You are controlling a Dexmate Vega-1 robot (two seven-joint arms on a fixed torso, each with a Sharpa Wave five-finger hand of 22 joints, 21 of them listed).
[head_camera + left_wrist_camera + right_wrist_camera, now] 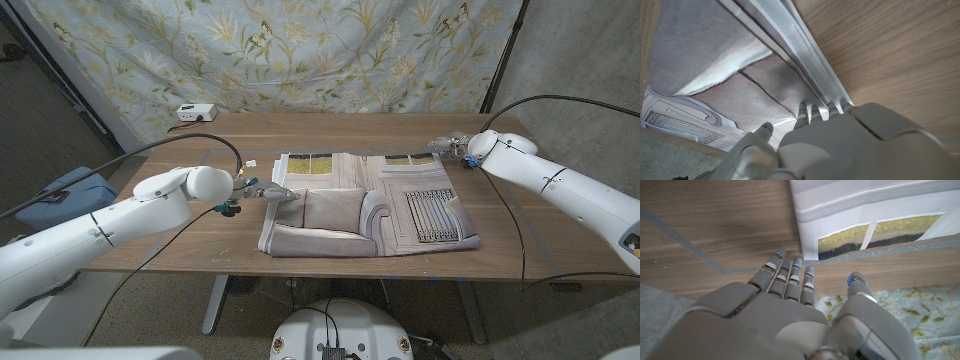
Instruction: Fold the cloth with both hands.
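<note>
The left hand (268,192) has its fingers (810,112) open, tips at the cloth's (365,205) left edge and seemingly under the layers there (they do not grip it). The right hand (450,147) has its fingers (790,277) apart, empty, just off the far right corner. The cloth lies mid-counter (520,255), long axis running hand to hand; the left is nearer

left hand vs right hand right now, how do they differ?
The left hand is at the cloth's left edge, its fingertips on the fabric; the right hand is by the far right corner, fingers extended over bare table just short of the cloth. The left sits nearer the robot, the right farther. Neither has lifted the cloth.
</note>
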